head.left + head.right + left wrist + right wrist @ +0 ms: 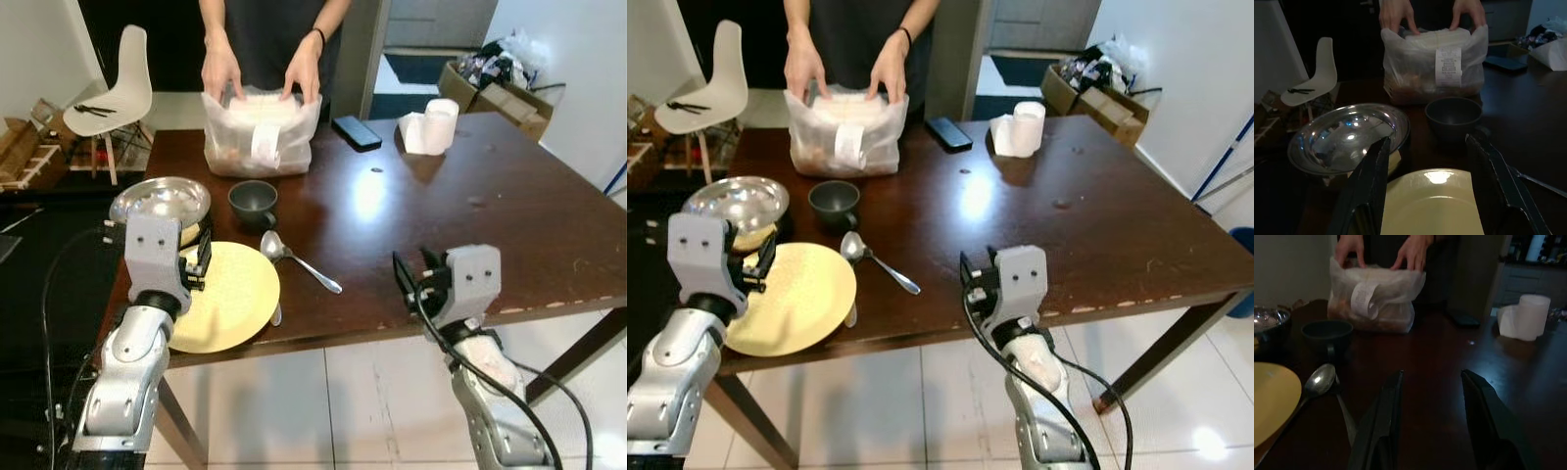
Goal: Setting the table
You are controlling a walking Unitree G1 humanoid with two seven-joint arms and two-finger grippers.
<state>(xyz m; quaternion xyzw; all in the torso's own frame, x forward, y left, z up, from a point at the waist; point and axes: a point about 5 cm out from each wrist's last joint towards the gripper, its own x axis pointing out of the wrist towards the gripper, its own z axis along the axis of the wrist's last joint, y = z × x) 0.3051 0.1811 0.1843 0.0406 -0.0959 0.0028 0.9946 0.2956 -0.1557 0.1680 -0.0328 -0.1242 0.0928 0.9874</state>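
I have the yellow plate (223,297) at the near left edge of the tabletop (470,196), part of it overhanging the edge, with the left gripper (1427,191) poised just above its near side, fingers spread wide and holding nothing. Just behind the plate sits the steel bowl (162,202), resting on something pale I can't identify, and beside that the dark mug (254,205); a spoon (294,257) lies at the plate's right, bowl end near the mug, and a second utensil peeks out from under the plate's rim. My right gripper (1432,421) hovers over bare wood near the front edge, well apart from everything, its fingers also wide and empty. At the far side a person's hands (263,67) hold a white plastic bag (261,132) with a receipt on it; a phone (356,132) and a paper roll (432,125) lie further right. My worry is the plate: because it overhangs, I judge that a push from the left gripper could tip it off, or slide it into the bowl. The head views show that overhang; the left wrist view hides it but shows how open the fingers are.
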